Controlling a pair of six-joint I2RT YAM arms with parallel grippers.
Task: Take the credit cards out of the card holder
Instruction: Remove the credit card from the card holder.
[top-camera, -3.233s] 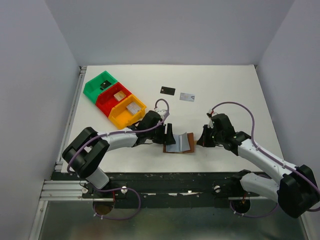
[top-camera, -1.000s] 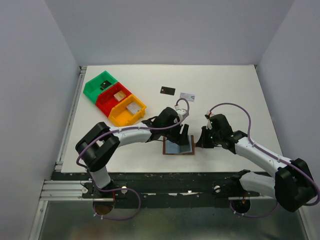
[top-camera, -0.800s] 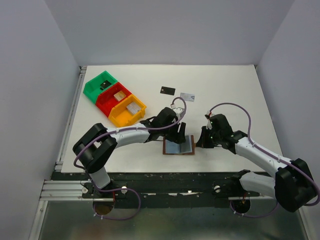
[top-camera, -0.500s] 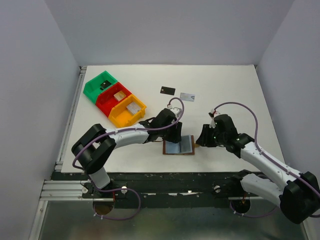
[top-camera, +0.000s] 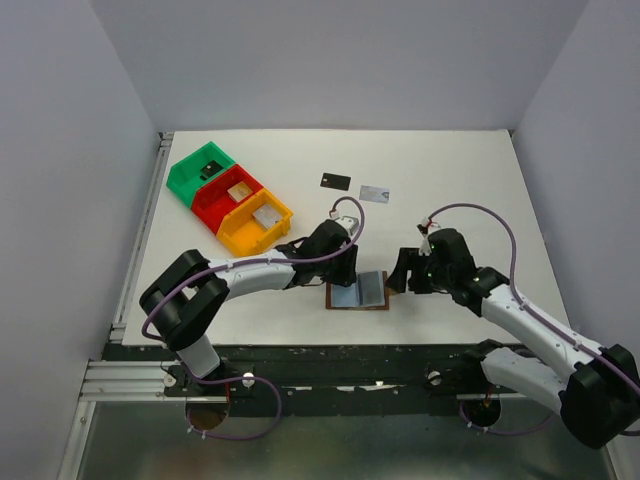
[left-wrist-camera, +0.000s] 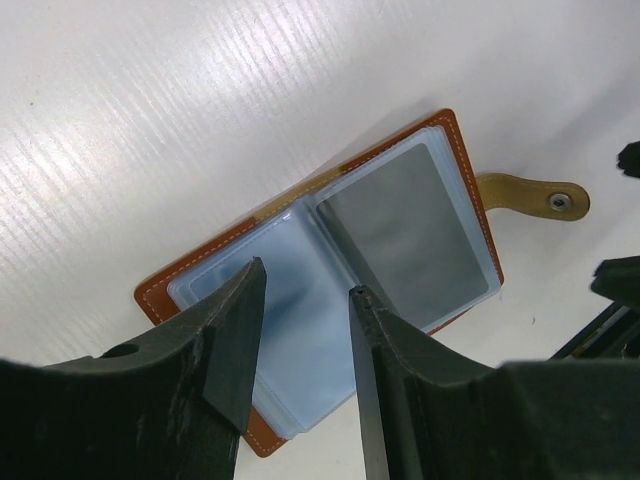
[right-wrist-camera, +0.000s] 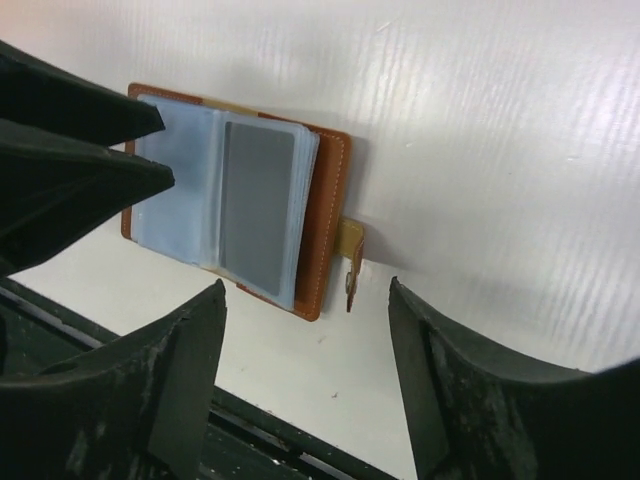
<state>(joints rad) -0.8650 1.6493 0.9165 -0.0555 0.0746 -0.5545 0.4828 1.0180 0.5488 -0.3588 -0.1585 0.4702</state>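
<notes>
The brown card holder (top-camera: 358, 291) lies open near the table's front edge, its grey-blue sleeves up. A dark grey credit card (left-wrist-camera: 405, 235) sits inside the right-hand sleeve. A black credit card (top-camera: 336, 181) and a pale silver-blue one (top-camera: 374, 193) lie loose further back. My left gripper (top-camera: 346, 270) hangs open just over the holder's left page (left-wrist-camera: 300, 250), with only the sleeve showing in the gap between its fingers (left-wrist-camera: 305, 285). My right gripper (top-camera: 398, 274) stands wide open just right of the holder, around its closing tab (right-wrist-camera: 350, 260), touching nothing (right-wrist-camera: 305, 288).
Green (top-camera: 200, 170), red (top-camera: 228, 195) and yellow (top-camera: 255, 225) bins stand in a diagonal row at the back left, small pieces inside. The table's front edge and black rail run just below the holder (right-wrist-camera: 325, 220) in the right wrist view.
My right gripper has opened wide and let go of the holder's right edge. The left gripper has narrowed and shifted left over the left page. The right sleeve page has risen a little.
</notes>
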